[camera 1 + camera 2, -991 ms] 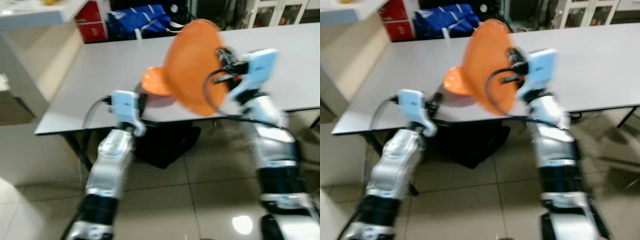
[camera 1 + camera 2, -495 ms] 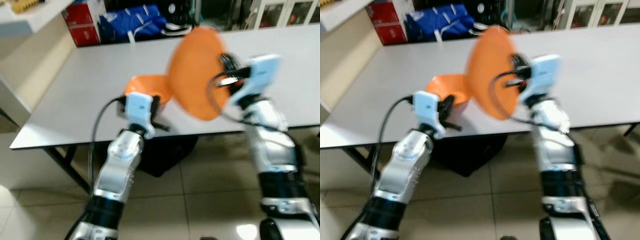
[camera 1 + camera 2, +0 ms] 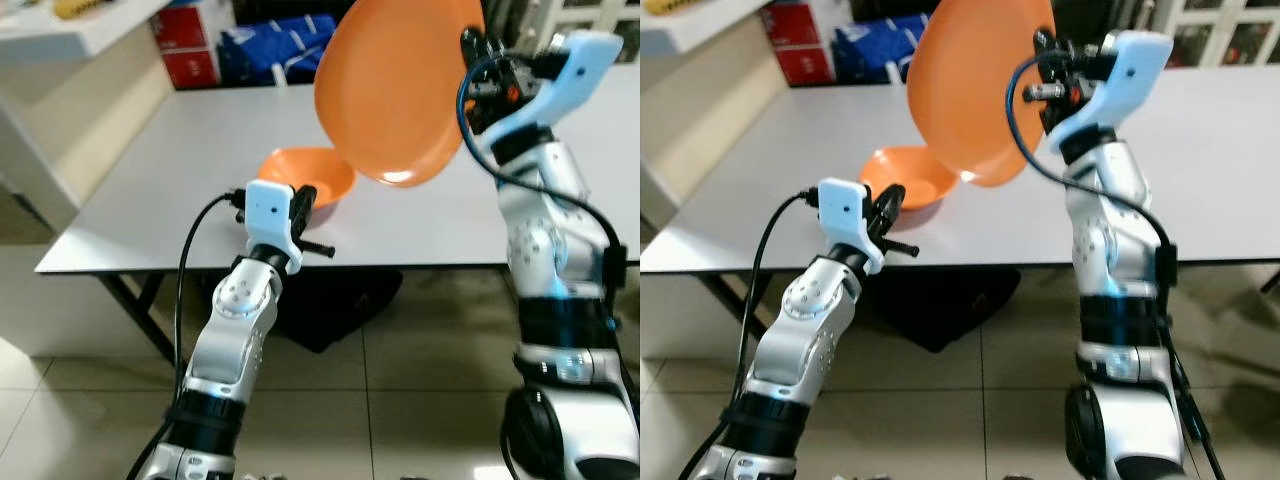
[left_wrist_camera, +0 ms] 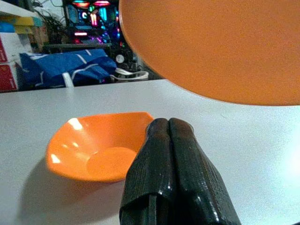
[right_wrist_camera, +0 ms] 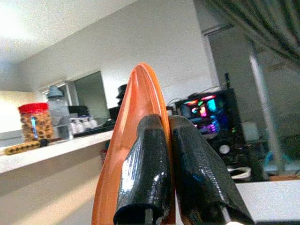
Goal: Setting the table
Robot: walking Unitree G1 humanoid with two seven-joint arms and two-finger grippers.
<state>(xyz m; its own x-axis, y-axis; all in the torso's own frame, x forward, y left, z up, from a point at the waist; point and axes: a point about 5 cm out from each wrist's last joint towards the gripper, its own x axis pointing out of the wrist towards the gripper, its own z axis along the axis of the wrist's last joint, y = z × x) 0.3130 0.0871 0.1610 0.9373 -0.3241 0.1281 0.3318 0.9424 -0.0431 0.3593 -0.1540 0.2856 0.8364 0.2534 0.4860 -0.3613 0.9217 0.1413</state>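
Orange plastic bowl [image 3: 305, 175] is down on grey table [image 3: 170, 180], just ahead of left gripper [image 4: 169, 129], fingers pressed together, empty. Right gripper [image 3: 472, 45] pinches round orange plastic plate [image 3: 400, 90] aloft above the table, unplaced.

My right gripper [image 3: 470, 70] holds the plate [image 3: 395, 90] tilted above the table [image 3: 150, 190], behind and right of the bowl [image 3: 305, 175] on it, with my left gripper [image 3: 303, 205] just before that bowl.

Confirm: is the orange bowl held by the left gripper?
No, the orange bowl rests on the table, apart from the shut, empty left gripper.
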